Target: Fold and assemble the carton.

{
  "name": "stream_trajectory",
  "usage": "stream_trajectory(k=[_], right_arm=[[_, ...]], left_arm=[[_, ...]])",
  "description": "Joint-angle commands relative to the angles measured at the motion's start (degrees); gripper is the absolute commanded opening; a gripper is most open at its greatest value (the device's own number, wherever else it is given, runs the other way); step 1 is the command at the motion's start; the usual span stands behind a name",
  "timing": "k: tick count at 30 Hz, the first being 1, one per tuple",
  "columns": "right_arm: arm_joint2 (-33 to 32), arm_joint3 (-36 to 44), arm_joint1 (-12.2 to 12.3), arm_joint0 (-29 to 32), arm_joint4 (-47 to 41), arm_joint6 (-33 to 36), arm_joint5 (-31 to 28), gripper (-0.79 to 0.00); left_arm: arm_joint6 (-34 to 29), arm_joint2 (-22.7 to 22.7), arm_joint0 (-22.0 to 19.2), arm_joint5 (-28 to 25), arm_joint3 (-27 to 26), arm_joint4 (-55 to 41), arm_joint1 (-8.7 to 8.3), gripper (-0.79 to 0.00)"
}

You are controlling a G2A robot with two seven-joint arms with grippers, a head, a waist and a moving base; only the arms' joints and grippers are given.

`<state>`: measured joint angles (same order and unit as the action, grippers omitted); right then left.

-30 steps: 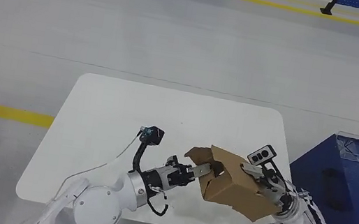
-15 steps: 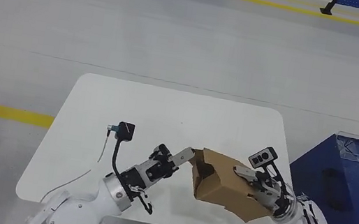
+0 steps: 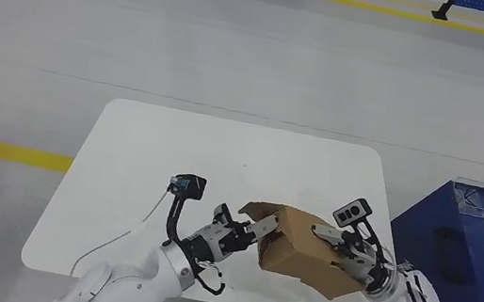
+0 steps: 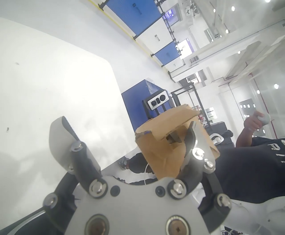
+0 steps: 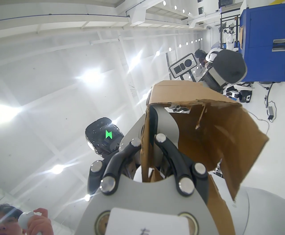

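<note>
A brown cardboard carton [image 3: 308, 247], partly folded with loose flaps, is held above the near right part of the white table [image 3: 174, 159]. My right gripper [image 3: 352, 252] grips it from the right. In the right wrist view this gripper [image 5: 149, 121] is shut on one carton [image 5: 211, 124] wall, with a finger on each side of the cardboard. My left gripper [image 3: 243, 237] sits at the carton's left open end. In the left wrist view its fingers [image 4: 63, 135] stand wide apart, and a carton flap [image 4: 164, 146] rests against the inside of one of them.
A dark blue bin [image 3: 473, 254] stands just off the table's right edge, with a small clear container [image 3: 475, 197] on top. The far and left parts of the table are bare. Grey floor with yellow lines surrounds it.
The left gripper pulled back leftward from the carton half a second ago and has since come back to its left flap. The carton has shifted slightly left in the right gripper.
</note>
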<state>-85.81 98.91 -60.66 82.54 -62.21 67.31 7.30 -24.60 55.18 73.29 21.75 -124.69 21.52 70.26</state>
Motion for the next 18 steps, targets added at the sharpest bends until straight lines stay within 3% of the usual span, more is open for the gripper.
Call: stream_trajectory(k=[1, 5, 8, 14, 18], right_arm=[[0.3, -0.1, 0.0, -0.1, -0.1, 0.2, 0.7, -0.785], [1.0, -0.7, -0.1, -0.4, -0.2, -0.1, 2.1, -0.785], [1.3, -2.1, -0.2, -0.9, -3.8, -0.8, 5.9, -0.785], [2.5, -6.3, 0.0, -3.1, -7.6, 1.9, 15.6, -0.785], [3.6, -8.2, 0.1, -4.3, -8.3, 4.4, 20.9, -0.785]], left_arm=[[-1.0, -1.0, -0.8, 0.0, 0.6, 1.2, 0.11, 0.0], [-0.2, -1.9, -1.4, 1.1, 0.6, 2.8, 0.43, 0.0], [2.1, -0.2, 0.0, -1.2, -1.3, 0.9, 0.45, 0.0], [11.0, 8.8, 7.4, -10.1, -4.6, 1.2, -0.47, 0.0], [10.0, 15.1, 9.9, -11.3, -3.4, -0.5, -1.03, 0.0]])
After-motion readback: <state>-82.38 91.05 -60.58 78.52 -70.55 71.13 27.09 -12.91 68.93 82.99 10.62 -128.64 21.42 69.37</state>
